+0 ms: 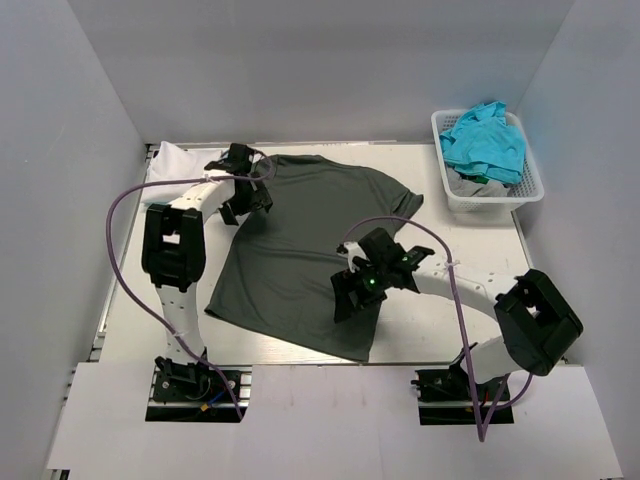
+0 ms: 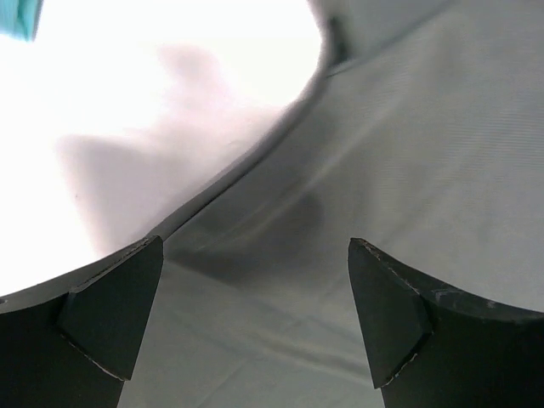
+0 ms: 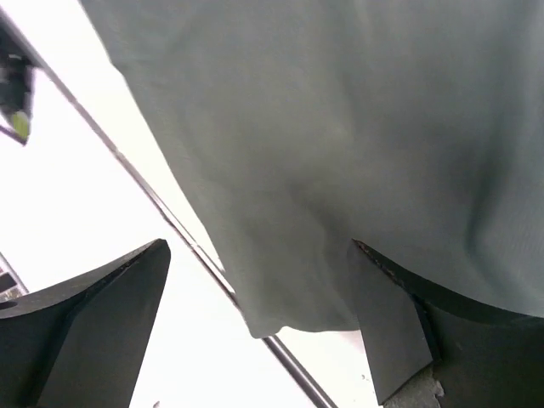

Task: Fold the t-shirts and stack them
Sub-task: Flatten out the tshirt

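The dark charcoal t-shirt (image 1: 300, 250) lies spread flat across the middle of the worktop (image 1: 470, 260), collar toward the far edge. The left tool (image 2: 255, 246) hangs over its left shoulder by the sleeve, jaws spread wide and gripping nothing. The right tool (image 3: 259, 289) sits above the near hem, likewise wide apart and empty. A white t-shirt (image 1: 172, 160) lies in the far left corner, and turquoise t-shirts (image 1: 485, 140) are heaped in a white basket (image 1: 530, 185) at far right

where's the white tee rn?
Top view: the white t-shirt lies at the table's far-left corner, just left of the dark grey t-shirt spread across the middle, opposite the basket at far right.
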